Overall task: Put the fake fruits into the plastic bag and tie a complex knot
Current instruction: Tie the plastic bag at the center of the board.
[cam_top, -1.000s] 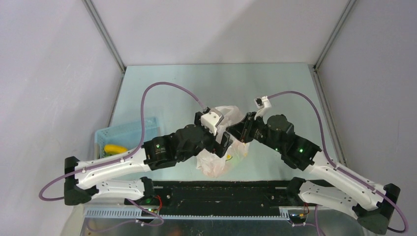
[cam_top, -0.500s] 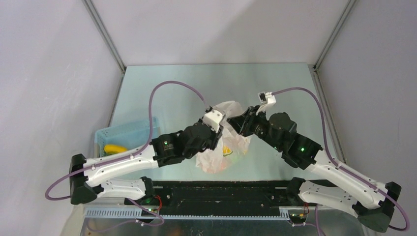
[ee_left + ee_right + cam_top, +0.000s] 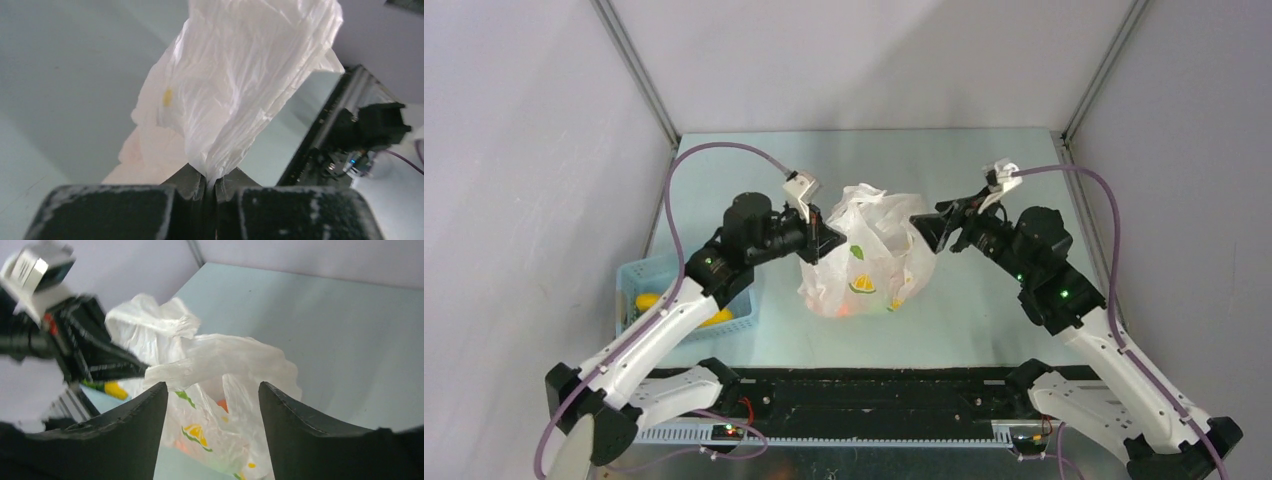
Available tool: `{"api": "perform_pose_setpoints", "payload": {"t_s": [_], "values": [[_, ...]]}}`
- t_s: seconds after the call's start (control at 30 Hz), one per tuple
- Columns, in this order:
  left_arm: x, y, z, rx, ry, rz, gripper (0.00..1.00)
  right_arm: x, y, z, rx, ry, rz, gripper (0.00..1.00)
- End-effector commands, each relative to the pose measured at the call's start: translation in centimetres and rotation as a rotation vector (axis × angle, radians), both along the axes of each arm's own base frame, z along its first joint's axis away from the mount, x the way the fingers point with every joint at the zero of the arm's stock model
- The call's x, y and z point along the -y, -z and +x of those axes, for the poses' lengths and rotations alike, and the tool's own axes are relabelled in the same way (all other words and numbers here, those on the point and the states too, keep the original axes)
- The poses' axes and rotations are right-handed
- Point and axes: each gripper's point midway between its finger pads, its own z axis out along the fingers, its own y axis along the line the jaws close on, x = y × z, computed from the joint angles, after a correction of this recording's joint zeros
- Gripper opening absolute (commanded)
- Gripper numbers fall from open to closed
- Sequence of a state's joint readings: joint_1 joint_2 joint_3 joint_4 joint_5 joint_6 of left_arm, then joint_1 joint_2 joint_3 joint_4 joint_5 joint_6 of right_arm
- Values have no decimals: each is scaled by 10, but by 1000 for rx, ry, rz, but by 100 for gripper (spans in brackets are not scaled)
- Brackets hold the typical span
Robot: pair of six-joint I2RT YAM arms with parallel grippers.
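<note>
The plastic bag (image 3: 864, 262) stands mid-table, white with fruit-slice prints, its top crumpled into loose tails (image 3: 866, 198). I cannot make out a knot in that crumpled plastic. Fake fruits show through it as orange and red patches (image 3: 848, 309), and one orange fruit (image 3: 223, 405) is visible in the right wrist view. My left gripper (image 3: 826, 241) is at the bag's left side, shut on a pinched fold of the bag (image 3: 235, 90). My right gripper (image 3: 922, 229) is open at the bag's right side, the bag (image 3: 220, 360) just beyond its fingertips.
A light blue basket (image 3: 636, 279) sits at the left edge beneath my left arm, with yellow fruit (image 3: 648, 300) in it. Grey walls close in the table on three sides. A black rail (image 3: 874, 385) runs along the near edge.
Both arms have swung apart from over the bag to either side of it. The left gripper closed on the bag's plastic, and the right gripper opened and released it.
</note>
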State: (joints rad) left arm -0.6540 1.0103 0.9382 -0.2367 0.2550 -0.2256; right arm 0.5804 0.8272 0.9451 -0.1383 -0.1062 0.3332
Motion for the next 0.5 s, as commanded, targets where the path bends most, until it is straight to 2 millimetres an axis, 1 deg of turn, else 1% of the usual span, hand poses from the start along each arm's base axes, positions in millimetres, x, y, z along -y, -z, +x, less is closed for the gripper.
{"api": "perform_pose_setpoints", "payload": {"t_s": [0.0,0.07,0.1,0.13,0.17,0.23,0.37,0.47], "values": [[18,-26,-22,0,322,-129,8,-20,5,-13,250,-206,-159,73],[16,-28,-21,-14,381,-155,5,-23,11,-11,306,-222,-182,74],[15,-28,-20,-17,403,-166,4,-22,9,-8,353,-216,-201,75],[15,-28,-22,-23,426,-175,4,-23,17,-7,356,-220,-215,76],[13,-27,-18,-24,419,-182,4,-24,16,-5,391,-222,-236,76],[11,-24,-15,-35,415,-207,3,-26,21,-1,419,-229,-274,77],[9,-22,-13,-50,417,-239,3,-31,32,9,458,-244,-346,78],[10,-17,-12,-69,417,-239,3,-36,33,18,477,-240,-354,78]]}}
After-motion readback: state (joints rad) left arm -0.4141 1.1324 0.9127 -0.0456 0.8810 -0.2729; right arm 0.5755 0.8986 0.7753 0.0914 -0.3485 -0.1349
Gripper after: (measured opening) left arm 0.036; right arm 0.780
